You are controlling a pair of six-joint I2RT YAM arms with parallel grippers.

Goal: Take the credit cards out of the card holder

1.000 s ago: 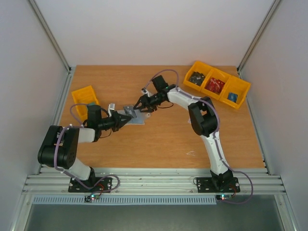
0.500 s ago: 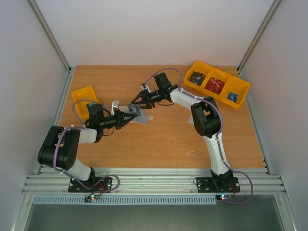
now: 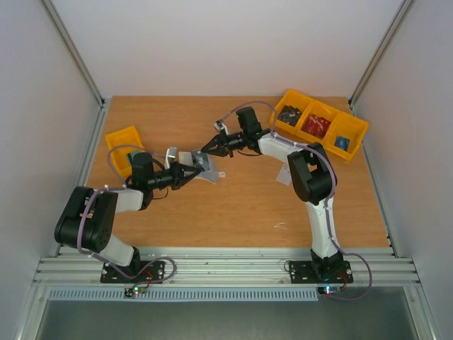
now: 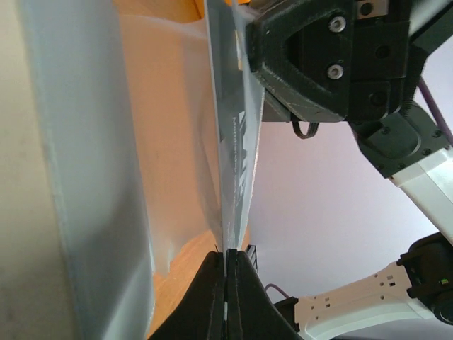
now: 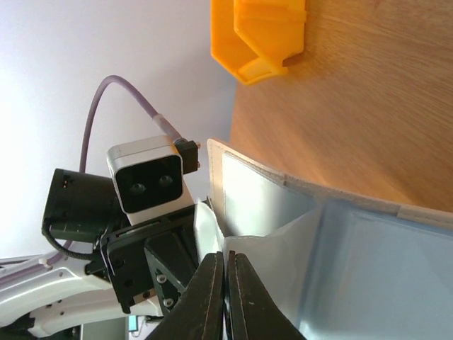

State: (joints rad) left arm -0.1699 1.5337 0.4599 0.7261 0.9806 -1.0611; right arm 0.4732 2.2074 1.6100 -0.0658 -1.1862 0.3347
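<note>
Left wrist view: holder (image 4: 237, 142), edge print unreadable, spans between left gripper (image 4: 226, 283) and right gripper (image 5: 225, 273), both clamped on it.

Wooden table (image 3: 233, 212) bears 1 yellow bin (image 3: 120, 132) left, 3 joined bins (image 3: 331, 110) right.

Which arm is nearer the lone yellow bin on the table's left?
Left. The left arm passes right beside the yellow bin. The right arm comes in from the opposite side and ends at the card holder, farther away.
</note>
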